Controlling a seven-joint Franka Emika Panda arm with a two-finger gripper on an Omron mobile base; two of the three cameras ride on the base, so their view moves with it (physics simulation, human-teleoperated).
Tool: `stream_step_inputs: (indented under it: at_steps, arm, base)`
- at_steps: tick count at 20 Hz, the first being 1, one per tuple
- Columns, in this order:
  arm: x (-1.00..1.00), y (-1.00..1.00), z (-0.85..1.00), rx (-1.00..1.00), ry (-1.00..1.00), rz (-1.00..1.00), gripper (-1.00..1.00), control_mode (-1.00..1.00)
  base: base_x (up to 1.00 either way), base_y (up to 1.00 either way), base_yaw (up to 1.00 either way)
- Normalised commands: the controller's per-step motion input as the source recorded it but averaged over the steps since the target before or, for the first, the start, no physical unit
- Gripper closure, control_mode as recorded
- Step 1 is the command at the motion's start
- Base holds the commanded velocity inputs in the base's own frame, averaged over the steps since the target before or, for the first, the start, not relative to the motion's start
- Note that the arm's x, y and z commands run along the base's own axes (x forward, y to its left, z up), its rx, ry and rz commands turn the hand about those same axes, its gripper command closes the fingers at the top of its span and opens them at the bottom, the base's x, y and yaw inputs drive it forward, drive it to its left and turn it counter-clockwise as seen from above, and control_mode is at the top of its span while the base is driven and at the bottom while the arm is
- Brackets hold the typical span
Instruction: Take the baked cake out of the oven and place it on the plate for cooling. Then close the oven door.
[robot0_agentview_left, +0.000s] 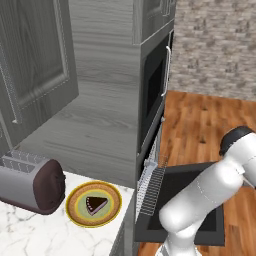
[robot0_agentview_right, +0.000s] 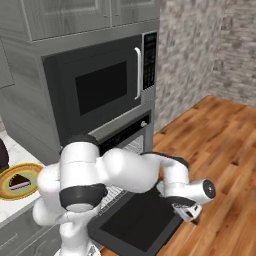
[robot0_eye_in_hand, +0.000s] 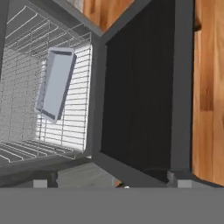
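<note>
1. Hand view: looking down over lowered oven door (robot0_eye_in_hand: 144, 87), a wide black panel lying flat, long axis running up-down in this view; wire rack (robot0_eye_in_hand: 43, 100) beside it carrying grey baking tray (robot0_eye_in_hand: 56, 83), nothing on the tray.
2. Left base view: baked cake (robot0_agentview_left: 96, 204) already resting on plate (robot0_agentview_left: 94, 203), on marble counter (robot0_agentview_left: 30, 235) just beside toaster (robot0_agentview_left: 32, 182). Well apart from the arm.
3. Right base view: gripper (robot0_agentview_right: 189, 212) hanging low at the door's outer right corner, above the panel's far edge, beyond the oven (robot0_agentview_right: 125, 137) mouth. Jaws spread wide, nothing between them.
4. Judgement: cake step done; door closing left. Handle edge lies just beneath and beside the gripper; hinge line toward the cabinet. Coming move calls for getting under or against the free edge and swinging it up toward the oven.
5. Handle bar itself not clearly made out.
</note>
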Motion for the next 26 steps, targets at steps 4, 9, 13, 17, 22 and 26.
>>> stream_step_inputs:
  at_steps: [4, 9, 13, 17, 22, 26]
  arm:
    - [-0.22, -0.31, -0.72, 0.17, 0.13, 0.0, -1.0, -1.0]
    - [-0.06, -0.22, -0.46, 0.16, 0.04, 0.0, -1.0, -1.0]
    - [0.0, -0.37, -0.02, 0.1, 0.01, 0.0, -1.0, -1.0]
    - [0.0, -0.35, -0.19, 0.1, 0.05, 0.0, -1.0, -1.0]
    - [0.0, -0.09, -0.45, 0.17, 0.04, 0.0, -1.0, -1.0]
    - [0.0, 0.0, -0.37, 0.19, 0.0, 0.02, -1.0, -1.0]
  base:
    - [0.0, 0.0, 0.0]
    - [0.0, 0.0, 0.0]
    - [0.0, 0.0, 0.0]
    - [0.0, 0.0, 0.0]
    - [0.0, 0.0, 0.0]
    - [0.0, 0.0, 0.0]
